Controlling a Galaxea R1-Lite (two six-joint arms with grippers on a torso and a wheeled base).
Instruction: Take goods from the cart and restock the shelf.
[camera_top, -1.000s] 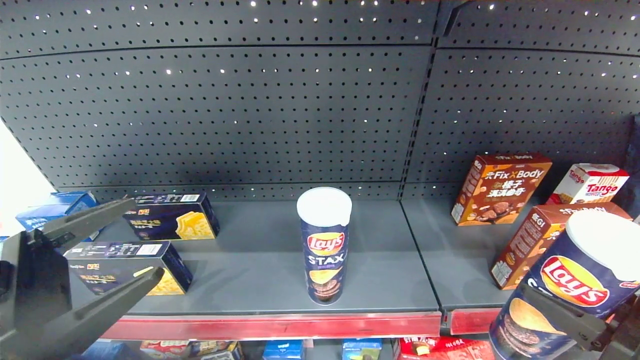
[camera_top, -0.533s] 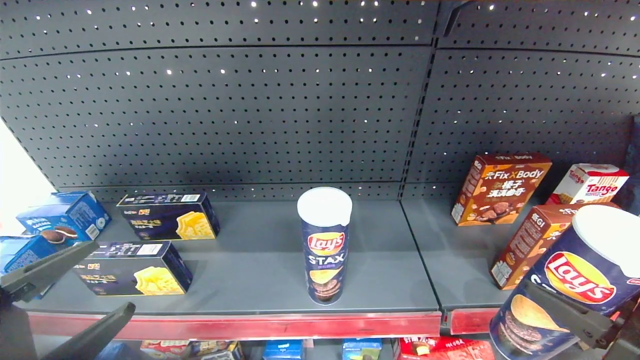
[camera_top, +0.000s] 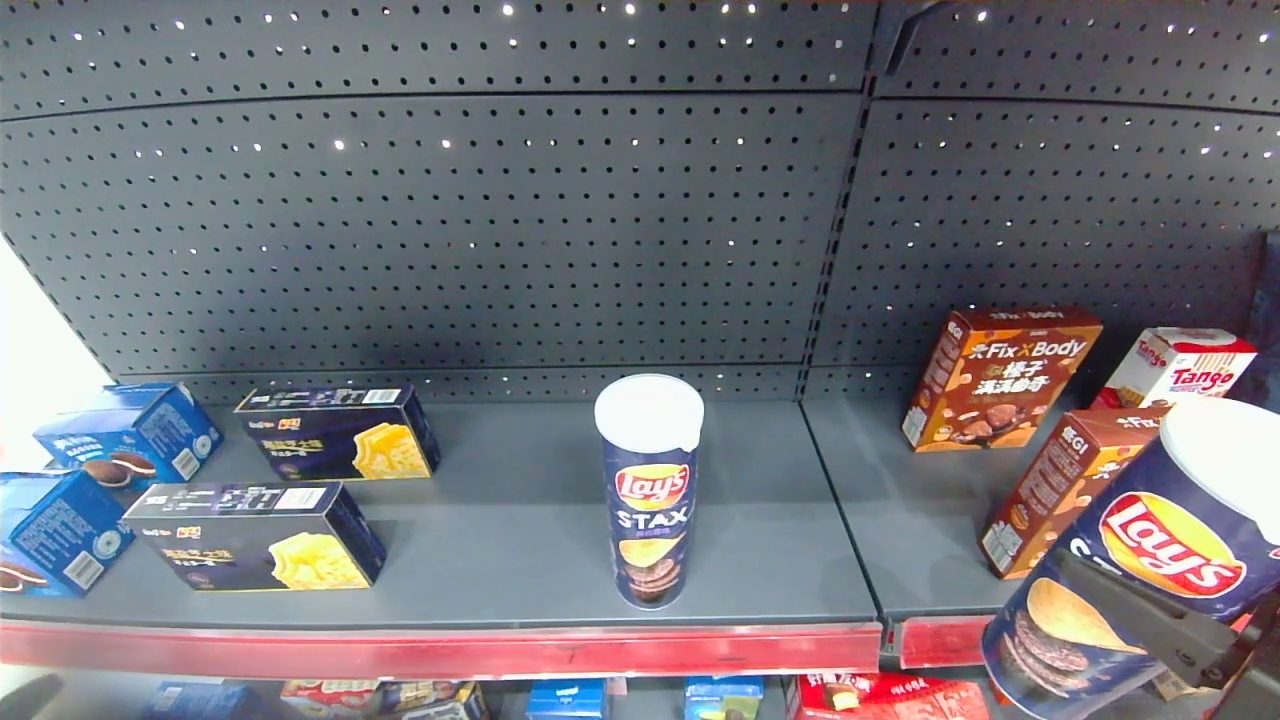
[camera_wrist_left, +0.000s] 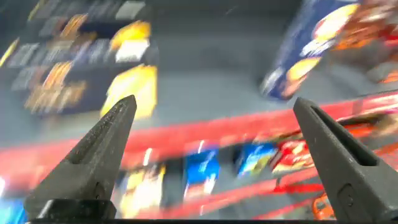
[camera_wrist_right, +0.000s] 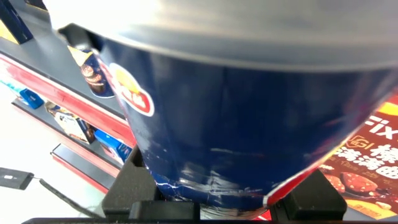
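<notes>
A navy chips can (camera_top: 1140, 570) with a white lid hangs tilted at the lower right, just in front of the shelf's red front edge. My right gripper (camera_top: 1110, 600) is shut on it, and its dark finger (camera_top: 1140, 605) crosses the can's side. In the right wrist view the can (camera_wrist_right: 236, 106) sits between the two fingers of that gripper (camera_wrist_right: 217, 186). A second, identical can (camera_top: 648, 490) stands upright mid-shelf on the grey shelf board (camera_top: 500, 530). My left gripper (camera_wrist_left: 214, 106) is open and holds nothing, low in front of the red shelf edge (camera_wrist_left: 205, 134).
Two navy boxes (camera_top: 255, 535) (camera_top: 340, 432) and blue cookie boxes (camera_top: 130, 435) lie on the shelf's left. Brown boxes (camera_top: 1000, 375) (camera_top: 1060, 480) and a white-red box (camera_top: 1180, 370) stand on the right. Bare board flanks the standing can. More goods (camera_top: 600, 698) fill the lower shelf.
My left gripper dropped down and to the left, out of the head view, uncovering the blue boxes. The right gripper with its can stayed nearly in place.
</notes>
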